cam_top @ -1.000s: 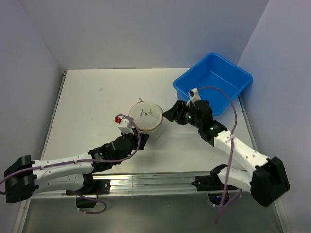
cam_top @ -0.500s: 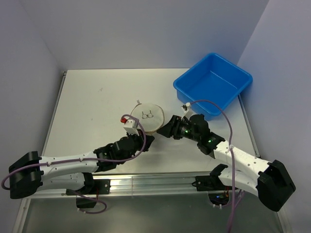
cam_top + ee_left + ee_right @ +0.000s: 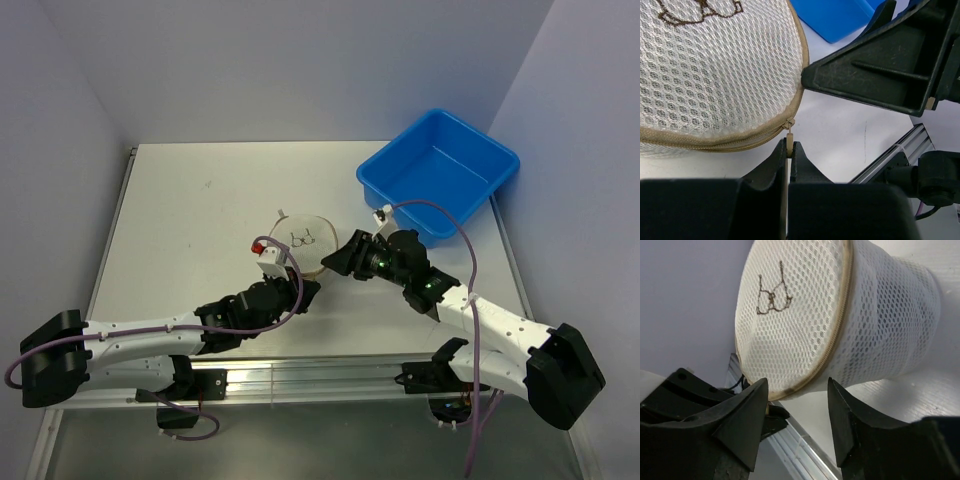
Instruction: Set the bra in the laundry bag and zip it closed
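The laundry bag point(image 3: 303, 240) is a round whitish mesh bag with a tan zipper rim and a small dark bra drawing on its face. It sits mid-table. My left gripper point(image 3: 305, 288) is at its near edge, shut on the tan zipper pull point(image 3: 789, 142) at the rim of the bag point(image 3: 715, 75). My right gripper point(image 3: 350, 258) is open and empty, its fingers close beside the bag's right rim. In the right wrist view the bag point(image 3: 800, 315) fills the space just beyond the open gripper point(image 3: 797, 385). The bra is not visible.
A blue plastic bin point(image 3: 440, 175) stands at the back right, close behind the right arm; its corner shows in the left wrist view point(image 3: 835, 15). The table's metal front rail point(image 3: 320, 375) runs near the arm bases. Grey walls enclose the table.
My right gripper has moved a little toward the front along the bag's right rim. My left gripper has moved right along the bag's near rim with the zipper pull.
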Controlling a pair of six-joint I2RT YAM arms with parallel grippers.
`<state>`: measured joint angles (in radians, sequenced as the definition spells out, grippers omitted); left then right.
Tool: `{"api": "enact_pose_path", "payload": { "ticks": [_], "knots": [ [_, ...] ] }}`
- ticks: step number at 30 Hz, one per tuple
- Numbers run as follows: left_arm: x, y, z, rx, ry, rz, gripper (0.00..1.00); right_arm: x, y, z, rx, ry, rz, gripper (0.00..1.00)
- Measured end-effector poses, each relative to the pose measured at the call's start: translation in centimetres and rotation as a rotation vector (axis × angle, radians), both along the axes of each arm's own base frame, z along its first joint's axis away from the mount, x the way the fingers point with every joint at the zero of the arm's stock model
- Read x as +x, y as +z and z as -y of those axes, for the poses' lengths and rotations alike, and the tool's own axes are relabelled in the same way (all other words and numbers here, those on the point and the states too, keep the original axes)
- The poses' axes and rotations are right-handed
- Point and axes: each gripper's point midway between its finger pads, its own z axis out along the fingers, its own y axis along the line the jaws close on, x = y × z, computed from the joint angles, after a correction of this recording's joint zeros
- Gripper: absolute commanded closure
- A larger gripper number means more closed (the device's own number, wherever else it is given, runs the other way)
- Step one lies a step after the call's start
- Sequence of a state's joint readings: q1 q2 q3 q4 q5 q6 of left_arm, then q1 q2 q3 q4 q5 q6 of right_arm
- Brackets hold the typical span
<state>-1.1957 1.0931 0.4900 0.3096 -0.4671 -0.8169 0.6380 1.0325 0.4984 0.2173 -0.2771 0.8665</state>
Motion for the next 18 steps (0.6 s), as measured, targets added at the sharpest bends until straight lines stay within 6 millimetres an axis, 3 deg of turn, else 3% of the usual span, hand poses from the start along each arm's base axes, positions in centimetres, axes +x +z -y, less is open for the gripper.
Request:
{"api": "enact_pose_path", "payload": {
  "ticks": [3,6,7,9,13,18],
  "knots": [
    [0.0,0.0,0.0,0.0,-0.001,0.0,1.0,0.3,0.6,-0.2,0.008,-0.002,0.014,0.54],
    [-0.1,0.0,0.0,-0.001,-0.002,0.001,1.0,0.6,0.6,-0.2,-0.002,-0.005,0.013,0.77],
    [-0.1,0.1,0.0,-0.003,-0.002,0.001,1.0,0.8,0.4,-0.2,-0.011,-0.01,0.011,0.92],
    [-0.1,0.2,0.0,-0.006,-0.001,0.003,1.0,1.0,0.3,-0.1,-0.025,-0.014,0.012,0.99],
    [-0.1,0.5,-0.3,-0.008,0.004,0.006,1.0,1.9,0.7,0.5,-0.041,-0.031,0.024,1.0],
    [0.2,0.9,-1.8,0.003,0.047,0.015,1.0,4.9,0.7,2.3,-0.066,-0.099,0.026,1.0]
  ]
}}
